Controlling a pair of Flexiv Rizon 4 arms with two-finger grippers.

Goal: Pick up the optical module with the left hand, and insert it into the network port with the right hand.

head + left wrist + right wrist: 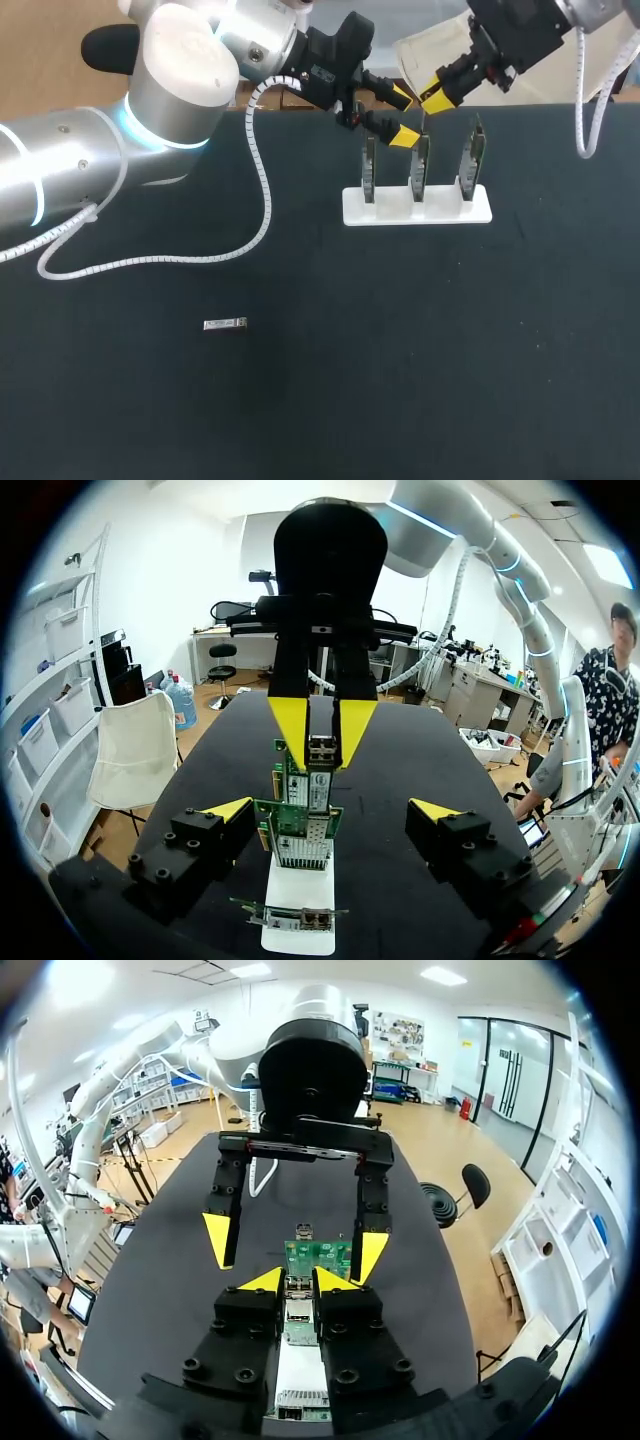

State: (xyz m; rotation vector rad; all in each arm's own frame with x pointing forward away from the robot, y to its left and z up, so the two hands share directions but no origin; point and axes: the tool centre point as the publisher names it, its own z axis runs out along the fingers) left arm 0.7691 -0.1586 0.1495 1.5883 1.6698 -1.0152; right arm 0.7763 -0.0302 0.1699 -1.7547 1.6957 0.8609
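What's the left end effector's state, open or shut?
Open. In the left wrist view, the left end effector has its yellow-tipped fingers wide apart, either side of the network cards, gripping nothing.

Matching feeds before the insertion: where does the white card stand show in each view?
Head view: white stand right of centre, in the upper half.
Left wrist view: stand ahead of the left gripper, between its open fingers.
Right wrist view: stand directly under the right gripper.
Shared landmark: the three upright cards standing in it.
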